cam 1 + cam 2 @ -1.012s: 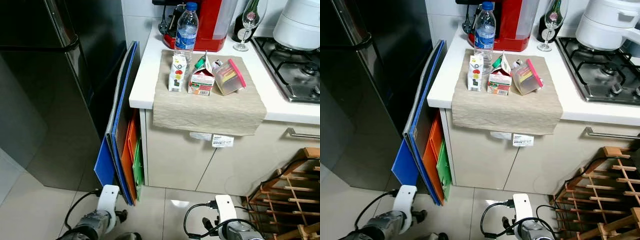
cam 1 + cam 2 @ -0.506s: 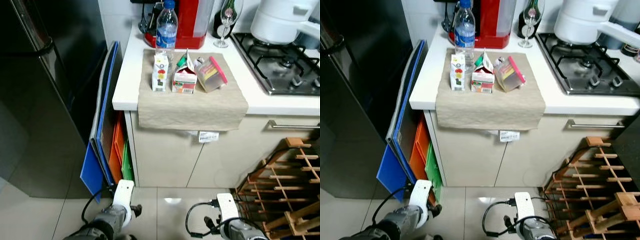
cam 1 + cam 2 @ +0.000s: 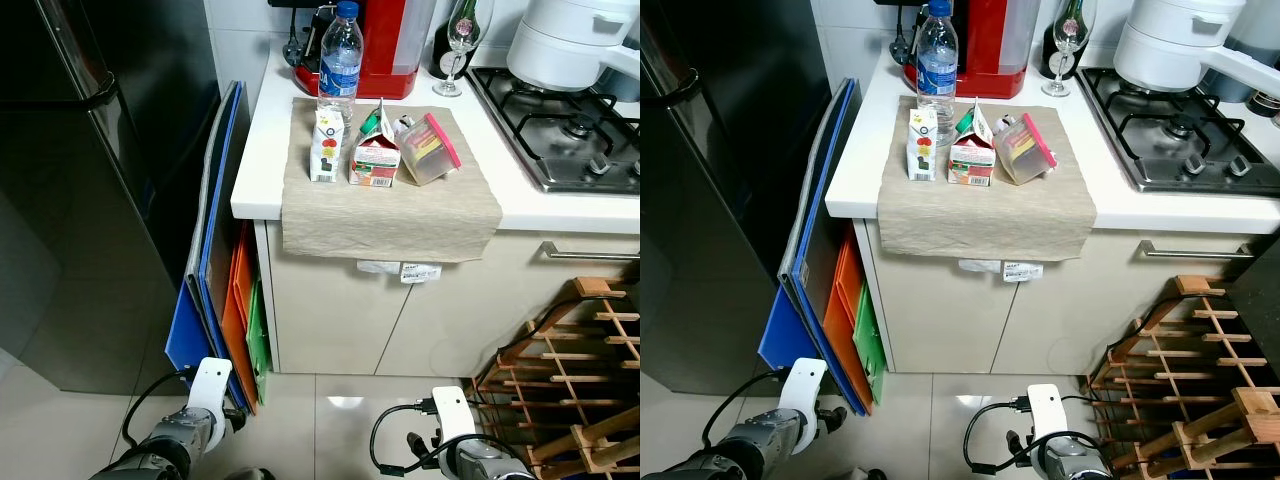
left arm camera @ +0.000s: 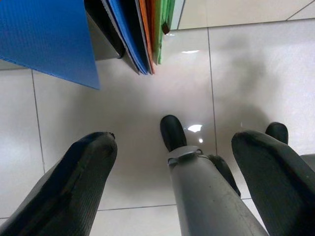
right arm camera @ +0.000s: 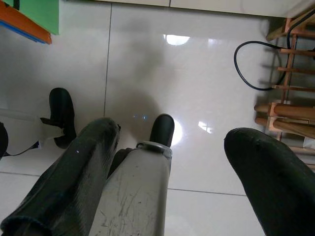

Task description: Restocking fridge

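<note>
On the white counter a beige cloth (image 3: pixel 392 205) carries a clear water bottle (image 3: pixel 340 55), a small white juice carton (image 3: pixel 326 147), a red and green carton (image 3: pixel 375 152) and a tipped clear box with a pink lid (image 3: pixel 431 150). The dark fridge (image 3: pixel 90 160) stands to the left with its door closed. Both arms hang low by my legs. My left gripper (image 4: pixel 174 142) is open over the pale floor tiles, nothing between its fingers (image 4: pixel 78 182). My right gripper (image 5: pixel 176 132) is open too, above the tiles, with nothing between its fingers.
Blue, orange and green boards (image 3: pixel 225 290) lean between fridge and cabinet. A red coffee machine (image 3: pixel 395 45) and a wine glass (image 3: pixel 460 40) sit behind the cloth, and a gas hob (image 3: pixel 575 125) to the right of it. A wooden rack (image 3: pixel 570 380) stands at the lower right. My feet (image 4: pixel 172 132) rest on the tiles.
The whole picture has shifted, so the camera has moved. The left arm has swung slightly to the left at the bottom edge. The items on the cloth stand as before.
</note>
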Robot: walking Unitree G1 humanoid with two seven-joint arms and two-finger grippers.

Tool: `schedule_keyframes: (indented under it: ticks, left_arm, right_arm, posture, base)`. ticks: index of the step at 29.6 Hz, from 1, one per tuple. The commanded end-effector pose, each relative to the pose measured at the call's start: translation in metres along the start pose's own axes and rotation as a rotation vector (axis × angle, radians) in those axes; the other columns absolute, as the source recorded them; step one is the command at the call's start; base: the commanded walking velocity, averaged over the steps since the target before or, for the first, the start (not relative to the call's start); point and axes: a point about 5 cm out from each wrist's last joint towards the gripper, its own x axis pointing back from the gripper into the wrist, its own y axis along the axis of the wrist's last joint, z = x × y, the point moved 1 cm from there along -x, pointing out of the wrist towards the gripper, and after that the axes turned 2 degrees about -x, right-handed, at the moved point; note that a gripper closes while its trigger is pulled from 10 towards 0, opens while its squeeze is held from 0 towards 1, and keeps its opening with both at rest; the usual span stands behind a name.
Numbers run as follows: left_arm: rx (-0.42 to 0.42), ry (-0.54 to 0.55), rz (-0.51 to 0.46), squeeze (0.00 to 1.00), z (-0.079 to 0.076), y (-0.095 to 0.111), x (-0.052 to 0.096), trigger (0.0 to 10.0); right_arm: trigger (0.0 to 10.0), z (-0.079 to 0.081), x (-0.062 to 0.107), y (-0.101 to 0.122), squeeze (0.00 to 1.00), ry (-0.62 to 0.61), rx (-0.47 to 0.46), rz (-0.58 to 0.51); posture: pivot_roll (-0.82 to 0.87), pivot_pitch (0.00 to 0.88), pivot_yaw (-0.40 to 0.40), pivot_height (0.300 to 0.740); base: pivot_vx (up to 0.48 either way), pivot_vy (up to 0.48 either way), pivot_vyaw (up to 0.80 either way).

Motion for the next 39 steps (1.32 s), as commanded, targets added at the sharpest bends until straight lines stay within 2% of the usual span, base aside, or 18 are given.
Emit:
schedule_keyframes:
  ticks: [1,3,4,5,7,8,10,13,17,21,25,26,29,32,39]
  left_arm:
    - [0.045,-0.005,0.002,0.00,0.000,-0.002,0.000,10.0]
    - [0.069,-0.011,0.003,0.00,-0.002,-0.002,0.000,10.0]
    - [0.095,-0.020,0.006,0.00,-0.007,-0.001,-0.001,10.0]
    - [0.154,-0.038,0.011,0.00,-0.018,0.001,-0.002,10.0]
    - [0.172,-0.043,0.011,0.00,-0.021,0.002,-0.002,10.0]
    - [0.201,-0.059,0.009,0.00,-0.031,0.006,-0.003,10.0]
    - [0.212,-0.076,0.013,0.00,-0.041,0.006,-0.004,10.0]
    - [0.225,-0.084,0.018,0.00,-0.045,0.005,-0.004,10.0]
    - [0.232,-0.125,-0.005,0.00,-0.055,0.015,-0.004,10.0]
    - [0.211,-0.132,-0.005,0.00,-0.055,0.016,-0.003,10.0]
    - [0.187,-0.114,0.008,0.00,-0.047,0.011,-0.003,10.0]
    - [0.181,-0.100,0.010,0.00,-0.041,0.008,-0.003,10.0]
    - [0.179,-0.093,0.007,0.00,-0.037,0.008,-0.003,10.0]
    - [0.175,-0.092,0.003,0.00,-0.037,0.010,-0.003,10.0]
    - [0.161,-0.097,-0.004,0.00,-0.048,0.012,-0.004,10.0]
  right_arm:
    - [10.0,0.000,0.000,0.008,0.00,-0.002,-0.004,-0.017]
    - [10.0,0.001,0.000,0.008,0.00,-0.002,-0.004,-0.019]
    - [10.0,0.001,0.000,0.008,0.00,-0.003,-0.012,-0.025]
    - [10.0,0.001,0.000,0.009,0.00,-0.001,-0.047,-0.041]
    - [10.0,0.002,0.000,0.009,0.00,0.000,-0.060,-0.046]
    - [10.0,0.003,0.000,0.008,0.00,-0.003,-0.120,-0.059]
    - [10.0,0.004,-0.001,0.008,0.00,-0.001,-0.157,-0.065]
    - [10.0,0.004,-0.001,0.007,0.00,0.000,-0.186,-0.068]
    - [10.0,0.006,-0.001,0.006,0.00,0.004,-0.238,-0.074]
    - [10.0,0.006,-0.001,0.006,0.00,0.005,-0.242,-0.074]
    - [10.0,0.007,-0.001,0.006,0.00,0.008,-0.240,-0.075]
    - [10.0,0.006,-0.001,0.006,0.00,0.004,-0.224,-0.074]
    - [10.0,0.006,-0.001,0.006,0.00,0.003,-0.224,-0.070]
    - [10.0,0.006,-0.001,0.005,0.00,0.003,-0.222,-0.068]
    - [10.0,0.005,-0.001,0.006,0.00,0.005,-0.178,-0.065]
  posture:
    - [-0.04,0.000,-0.001,0.740]
    - [-0.04,0.000,-0.001,0.740]
    - [-0.03,0.000,-0.007,0.740]
    - [-0.03,0.000,-0.007,0.740]
    - [-0.03,0.000,-0.010,0.740]
    - [-0.03,0.000,-0.008,0.740]
    - [-0.03,0.000,-0.006,0.740]
    - [-0.03,0.000,-0.007,0.740]
    - [-0.03,0.000,-0.009,0.740]
    - [-0.03,0.000,-0.009,0.740]
    - [-0.03,0.000,-0.006,0.740]
    - [-0.03,0.000,-0.006,0.740]
    - [-0.03,0.000,-0.005,0.740]
    - [-0.03,0.000,-0.005,0.740]
    - [-0.04,0.000,-0.009,0.740]
  base:
    - [0.000,0.000,0.00]
    - [0.000,0.000,0.00]
    - [0.000,0.000,0.00]
    - [0.000,0.000,0.00]
    - [0.000,0.000,0.00]
    - [0.000,0.000,0.00]
    - [0.000,0.000,0.00]
    - [0.000,0.000,0.00]
    - [0.000,0.000,0.00]
    - [0.000,0.000,0.00]
    - [0.000,0.000,0.00]
    - [0.000,0.000,0.00]
    - [0.000,0.000,0.00]
    - [0.000,0.000,0.00]
    - [0.000,0.000,0.00]
